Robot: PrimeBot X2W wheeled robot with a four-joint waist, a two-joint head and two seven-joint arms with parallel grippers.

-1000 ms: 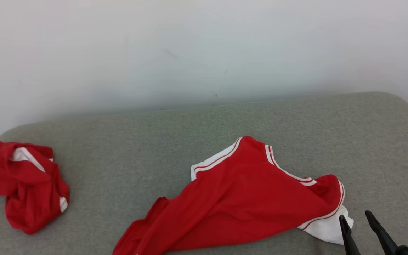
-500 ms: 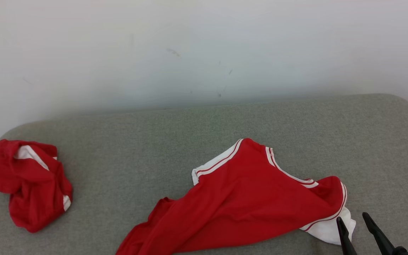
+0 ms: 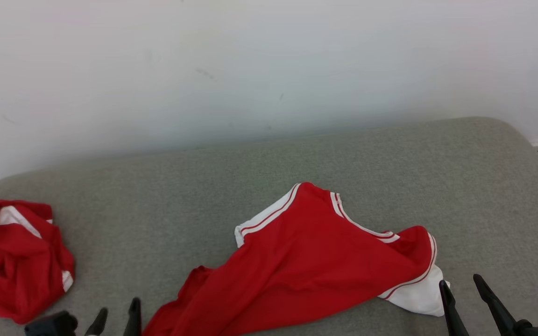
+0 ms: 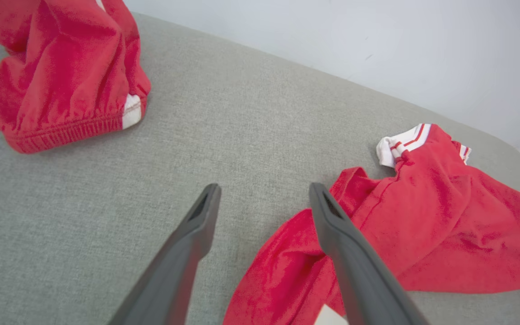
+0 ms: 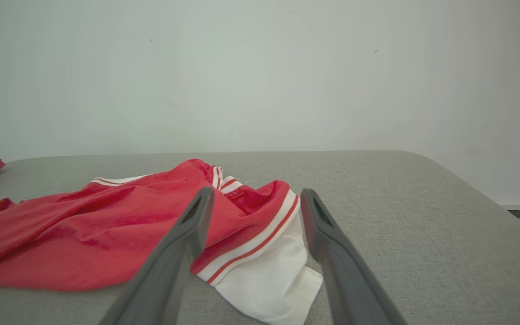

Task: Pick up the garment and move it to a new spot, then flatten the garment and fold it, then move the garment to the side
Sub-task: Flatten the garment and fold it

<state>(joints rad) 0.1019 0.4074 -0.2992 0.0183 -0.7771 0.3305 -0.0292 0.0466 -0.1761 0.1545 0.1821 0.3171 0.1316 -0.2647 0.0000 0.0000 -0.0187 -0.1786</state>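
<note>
Both pincers are spread wide, holding nothing. The left pincer (image 3: 118, 308) has only just come into the head view, jaws now parted beside the hem; so the red garment (image 3: 315, 266) looks about to be gripped, lying rumpled mid-desk (image 3: 390, 163) — flattening's next, I'd guess. The right pincer (image 3: 459, 281) sits at its white corner. Plenty of bare desk behind and to the right; a second red bundle (image 3: 17, 261) crowds the left edge — the near hem runs out of frame.

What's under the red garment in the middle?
The red garment lies on the grey desk; white fabric pokes out beneath its right end. Anything else under it is covered.
</note>
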